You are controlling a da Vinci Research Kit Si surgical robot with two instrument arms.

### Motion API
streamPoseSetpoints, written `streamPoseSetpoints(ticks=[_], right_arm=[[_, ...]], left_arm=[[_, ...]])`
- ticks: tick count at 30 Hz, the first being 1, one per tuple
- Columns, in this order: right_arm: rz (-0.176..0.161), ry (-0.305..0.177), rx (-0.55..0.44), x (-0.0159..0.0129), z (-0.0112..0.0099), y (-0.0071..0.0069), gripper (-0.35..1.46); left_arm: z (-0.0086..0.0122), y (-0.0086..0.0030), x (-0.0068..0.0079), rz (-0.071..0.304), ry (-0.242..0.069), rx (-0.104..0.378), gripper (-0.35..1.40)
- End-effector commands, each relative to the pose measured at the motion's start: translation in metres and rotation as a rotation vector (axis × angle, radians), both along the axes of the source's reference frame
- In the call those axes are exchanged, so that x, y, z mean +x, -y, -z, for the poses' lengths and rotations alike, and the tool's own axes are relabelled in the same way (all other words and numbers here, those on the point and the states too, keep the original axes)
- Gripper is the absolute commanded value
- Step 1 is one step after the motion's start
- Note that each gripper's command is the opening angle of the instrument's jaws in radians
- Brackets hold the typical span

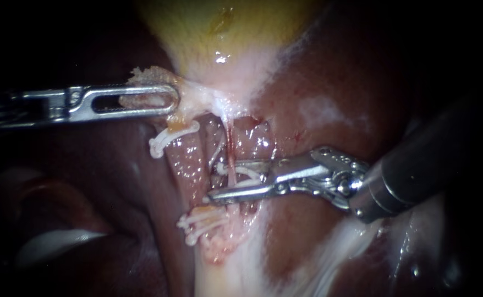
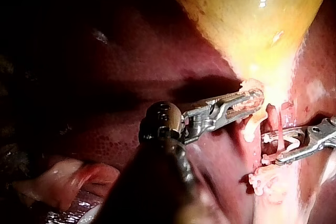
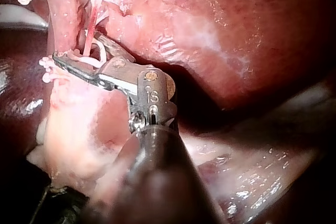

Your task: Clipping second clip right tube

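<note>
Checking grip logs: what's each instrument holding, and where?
Left instrument: gallbladder, at its neck. Right instrument: a clip, by its two legs, astride the tube.

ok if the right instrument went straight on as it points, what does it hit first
The thin right tube, already between its jaws with the clip; past that, likely the clipped left tube.

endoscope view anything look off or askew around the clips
Nothing damaged or spilled. The only oddity: the lower clips on the wide tube sit bunched and fanned at differing angles, unlike the single upper clip.
</note>
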State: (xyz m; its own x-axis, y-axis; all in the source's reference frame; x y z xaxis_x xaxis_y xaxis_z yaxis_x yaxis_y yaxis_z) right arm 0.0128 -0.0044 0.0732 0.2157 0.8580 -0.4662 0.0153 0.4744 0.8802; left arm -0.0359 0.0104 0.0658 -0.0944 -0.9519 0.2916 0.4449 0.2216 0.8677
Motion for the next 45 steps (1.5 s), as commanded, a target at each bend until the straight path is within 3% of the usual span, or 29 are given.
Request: streamPoseSetpoints(ticks=[1, 6, 21, 39, 45], right_arm=[[-0.005, -0.006, 0.003, 0.0001, 0.0000, 0.0000, 0.43], [0.004, -0.033, 0.025, 0.0004, -0.0002, 0.0001, 0.43], [0.010, -0.038, 0.024, 0.0005, 0.0000, 0.0004, 0.43], [0.038, -0.129, 0.060, 0.0009, 0.0027, 0.0014, 0.45], [0.044, -0.138, 0.061, 0.0011, 0.0033, 0.0016, 0.45]], left_arm=[[0.0000, 0.0000, 0.0000, 0.000, -0.001, 0.000, -0.35], [0.0000, 0.0000, 0.0000, 0.001, -0.001, 0.000, -0.35], [0.0000, 0.0001, 0.0000, 0.001, -0.001, 0.000, -0.35], [0.0000, 0.0001, 0.0001, 0.000, -0.001, 0.000, -0.35], [0.0000, 0.0001, 0.0001, 0.000, -0.001, 0.000, -0.35]])
